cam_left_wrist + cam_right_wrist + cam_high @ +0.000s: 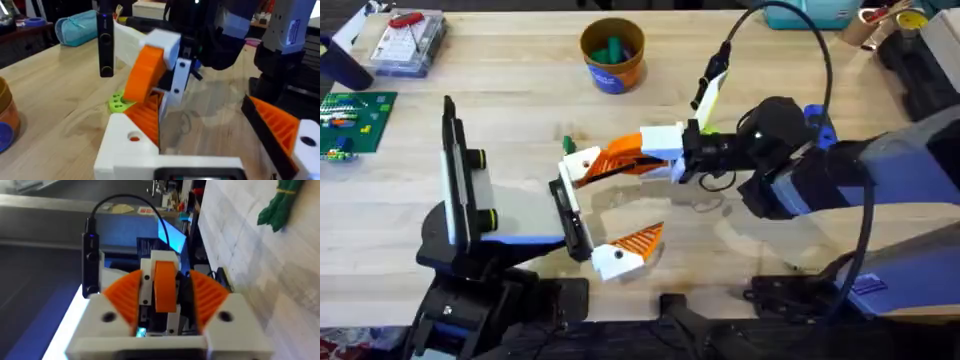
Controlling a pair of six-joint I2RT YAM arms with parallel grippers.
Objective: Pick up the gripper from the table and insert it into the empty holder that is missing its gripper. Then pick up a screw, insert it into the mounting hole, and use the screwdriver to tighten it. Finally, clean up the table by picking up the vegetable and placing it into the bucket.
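At the middle of the broad light wooden surface (520, 90), the narrow black holder bar (570, 220) of the left arm is seen beside the right end effector (582, 168). That end effector is clenched on the small orange ribbed gripper finger (165, 286). The left end effector (210, 145) is released. The tan-orange bucket (613, 55) stands at the far side. The bright green piece with holes lies beneath the fingers.
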